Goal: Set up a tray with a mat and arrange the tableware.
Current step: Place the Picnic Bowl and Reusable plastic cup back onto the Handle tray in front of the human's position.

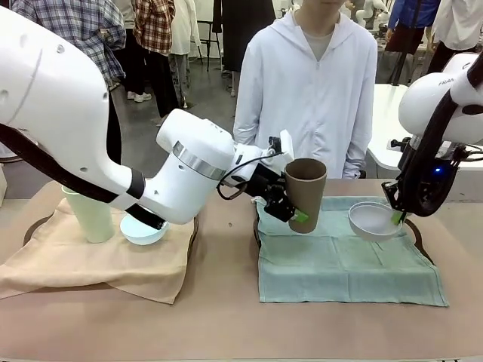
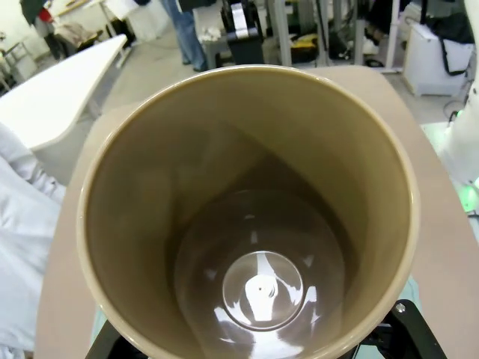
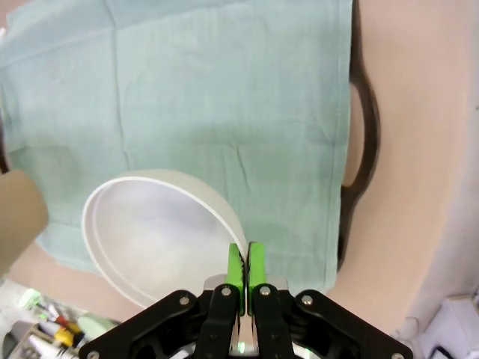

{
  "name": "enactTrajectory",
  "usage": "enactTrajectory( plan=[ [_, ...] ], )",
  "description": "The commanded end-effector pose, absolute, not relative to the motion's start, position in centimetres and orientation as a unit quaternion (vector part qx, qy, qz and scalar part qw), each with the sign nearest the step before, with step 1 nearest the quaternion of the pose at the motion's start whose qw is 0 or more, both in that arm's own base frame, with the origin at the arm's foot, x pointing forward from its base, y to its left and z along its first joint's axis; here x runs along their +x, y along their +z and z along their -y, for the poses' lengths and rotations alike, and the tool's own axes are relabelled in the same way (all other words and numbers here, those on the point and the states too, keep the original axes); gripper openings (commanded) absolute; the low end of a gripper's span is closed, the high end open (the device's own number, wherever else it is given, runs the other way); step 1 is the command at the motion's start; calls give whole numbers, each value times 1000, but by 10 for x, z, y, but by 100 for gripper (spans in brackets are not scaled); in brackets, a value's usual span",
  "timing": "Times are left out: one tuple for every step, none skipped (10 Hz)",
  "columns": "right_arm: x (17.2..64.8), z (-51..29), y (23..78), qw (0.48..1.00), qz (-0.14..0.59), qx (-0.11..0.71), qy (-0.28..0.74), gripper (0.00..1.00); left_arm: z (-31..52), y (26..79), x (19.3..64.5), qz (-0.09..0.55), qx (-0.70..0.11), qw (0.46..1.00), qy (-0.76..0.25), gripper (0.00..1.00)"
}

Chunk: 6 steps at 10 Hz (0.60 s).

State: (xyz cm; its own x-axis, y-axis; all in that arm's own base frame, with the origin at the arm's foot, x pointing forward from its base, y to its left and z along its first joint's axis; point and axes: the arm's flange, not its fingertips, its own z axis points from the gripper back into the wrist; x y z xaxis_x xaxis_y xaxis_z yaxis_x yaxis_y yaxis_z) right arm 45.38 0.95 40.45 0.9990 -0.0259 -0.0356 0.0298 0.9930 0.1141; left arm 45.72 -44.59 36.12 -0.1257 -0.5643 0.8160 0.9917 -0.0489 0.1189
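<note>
Bare green mat [image 1: 339,268] toward the near edge; brown cup [image 1: 304,192] and white bowl [image 1: 373,220] over its far side.

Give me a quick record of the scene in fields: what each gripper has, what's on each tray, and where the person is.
left gripper: shut on the brown cup, held above the green mat
right gripper: shut on the rim of the white bowl, over the green mat
left tray: beige mat, pale green cup, light blue bowl
right tray: dark, handled, under the green mat
person: standing at the far side, in a white hooded top
</note>
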Motion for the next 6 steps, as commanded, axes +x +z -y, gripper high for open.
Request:
enactTrajectory(
  plan=[
    [450,-6,409,998,12,64,-13,4,448,352,456,360,-300,595,-653,82],
    [454,-10,405,998,-17,57,-14,4,446,361,457,357,-299,590,-660,82],
    [454,-10,405,998,-17,57,-14,4,446,361,457,357,-299,590,-660,82],
    [454,-10,405,998,-17,57,-14,4,446,361,457,357,-299,590,-660,82],
    [455,-8,406,998,-9,58,-15,4,447,351,458,352,-301,593,-659,82],
    [461,-10,399,997,-17,71,-12,4,447,347,461,356,-291,595,-659,82]
  ],
)
